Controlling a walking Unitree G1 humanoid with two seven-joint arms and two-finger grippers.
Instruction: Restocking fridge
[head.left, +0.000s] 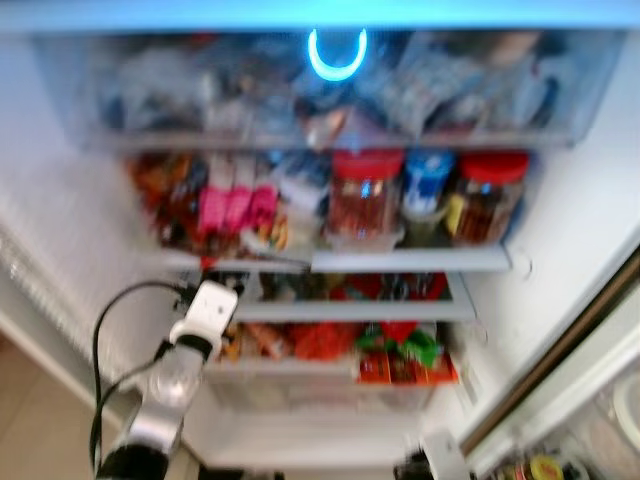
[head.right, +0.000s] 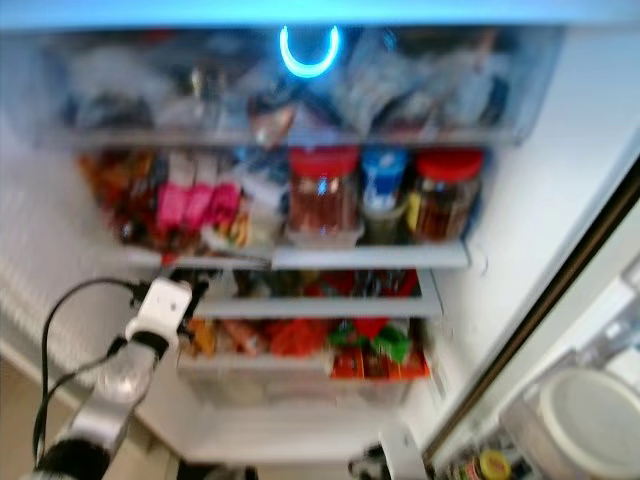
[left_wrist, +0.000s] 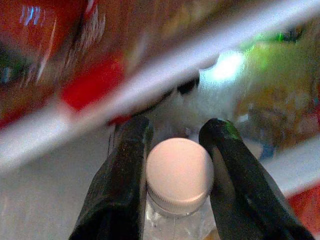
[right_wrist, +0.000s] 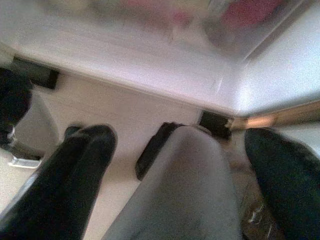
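The open fridge (head.left: 560, 200) is packed with jars and packets. The left gripper (left_wrist: 175, 150) reaches in at a middle shelf (head.left: 410, 261), clamping a clear bottle (left_wrist: 177, 220) between its fingers, white cap (left_wrist: 179, 170) up, long axis across them.

The right gripper (right_wrist: 185, 165) hangs low, fingers spread around a grey object.

Right claw (right_wrist: 180, 175) spread (blurred floor (right_wrist: 140, 120)).

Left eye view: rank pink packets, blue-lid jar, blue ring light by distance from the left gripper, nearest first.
1. pink packets: middle shelf, left side, just above the left gripper, which is reaching in at the left edge of the shelf below.
2. blue-lid jar: same shelf, further right between two red-lid jars.
3. blue ring light: fridge top, centre.
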